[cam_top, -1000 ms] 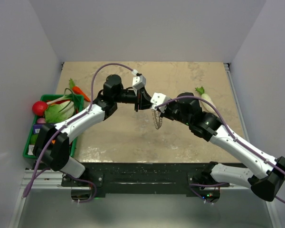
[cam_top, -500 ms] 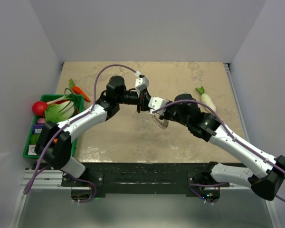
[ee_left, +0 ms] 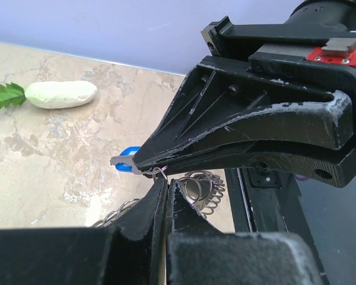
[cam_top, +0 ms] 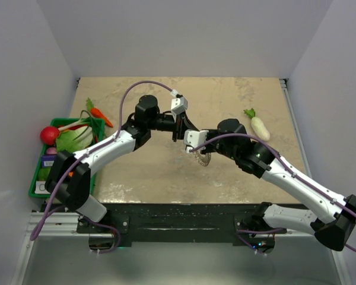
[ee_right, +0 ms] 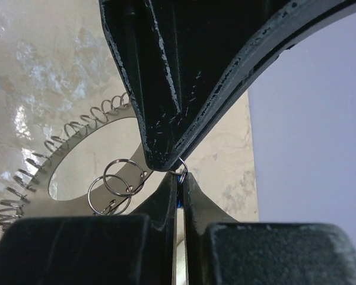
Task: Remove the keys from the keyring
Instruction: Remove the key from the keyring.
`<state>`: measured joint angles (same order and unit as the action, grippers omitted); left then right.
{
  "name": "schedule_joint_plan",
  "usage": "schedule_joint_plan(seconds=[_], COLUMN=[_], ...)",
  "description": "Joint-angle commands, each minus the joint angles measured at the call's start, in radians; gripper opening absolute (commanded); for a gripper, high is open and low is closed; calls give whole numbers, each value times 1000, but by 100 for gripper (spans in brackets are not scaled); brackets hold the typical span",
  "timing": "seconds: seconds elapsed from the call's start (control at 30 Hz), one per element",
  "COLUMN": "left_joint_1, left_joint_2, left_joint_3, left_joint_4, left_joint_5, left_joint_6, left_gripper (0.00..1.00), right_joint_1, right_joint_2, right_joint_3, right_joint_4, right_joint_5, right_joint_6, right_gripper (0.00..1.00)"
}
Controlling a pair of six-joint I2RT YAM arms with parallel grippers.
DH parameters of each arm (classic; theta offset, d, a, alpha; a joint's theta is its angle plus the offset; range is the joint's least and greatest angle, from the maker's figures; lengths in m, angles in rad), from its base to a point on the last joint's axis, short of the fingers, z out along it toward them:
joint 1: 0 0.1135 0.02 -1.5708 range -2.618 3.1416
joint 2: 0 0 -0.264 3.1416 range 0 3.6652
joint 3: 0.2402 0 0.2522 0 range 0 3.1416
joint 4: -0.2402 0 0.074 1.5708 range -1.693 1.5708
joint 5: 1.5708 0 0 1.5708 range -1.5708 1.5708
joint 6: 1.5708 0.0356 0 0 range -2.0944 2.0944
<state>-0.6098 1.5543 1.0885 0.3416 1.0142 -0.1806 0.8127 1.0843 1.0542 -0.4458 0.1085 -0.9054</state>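
Beige marbled table (cam_top: 142, 172) between pale walls, with a white radish (cam_top: 258, 126) far to the right and a green basket (cam_top: 33, 178) of toy vegetables at the left edge, both well apart from the work. Above the middle of the table, left gripper (cam_top: 179, 126) and right gripper (cam_top: 187, 140) tip to tip, almost touching. Right jaws closed, gripping the blue-headed key (ee_left: 126, 167): blue head and grey end poking out beside the tip in the left wrist view, a strip of blue also visible in the slit between the fingers in the right wrist view. Left jaws closed too, with tips right at a small wire ring (ee_right: 181, 172); pinched or only touched, cannot tell. Grey coil keyring (cam_top: 203, 159) hanging just below the two tips, with two more small split rings (ee_right: 115, 185) on it; lower arc maybe resting on the table, not clear. Judged from this: key grasped and lifted, both arms in place for the pull, but key not yet free, seemingly joined to the coil through the small wire ring. Left to do: work that ring open or slide the key off it, then separate key and keyring.
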Motion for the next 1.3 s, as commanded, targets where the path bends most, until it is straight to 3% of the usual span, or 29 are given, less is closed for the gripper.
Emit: schedule_joint_plan(seconds=[0.0,0.2,0.47,0.8,1.07,1.27], left_joint_1=[-41,-47,-45,21,61,65], left_joint_2=[27,32,24,-59,-91,-97], left_joint_3=[21,21,21,7,-15,-25], left_joint_4=[-59,-61,-64,20,94,122], left_joint_5=[86,92,92,115,124,130], left_joint_6=[-11,-16,-17,-103,-172,-186], left_gripper=[0,0,0,0,0,0], right_joint_1=[8,17,16,-52,-90,-98], right_joint_2=[-37,-35,-69,-133,-158,-138], right_joint_3=[50,-8,-92,-201,-241,-229], right_joint_4=[163,278,432,584,552,475], right_joint_5=[57,180,283,306,224,79], right_joint_6=[-90,-176,-161,29,172,269], right_gripper=[0,0,0,0,0,0])
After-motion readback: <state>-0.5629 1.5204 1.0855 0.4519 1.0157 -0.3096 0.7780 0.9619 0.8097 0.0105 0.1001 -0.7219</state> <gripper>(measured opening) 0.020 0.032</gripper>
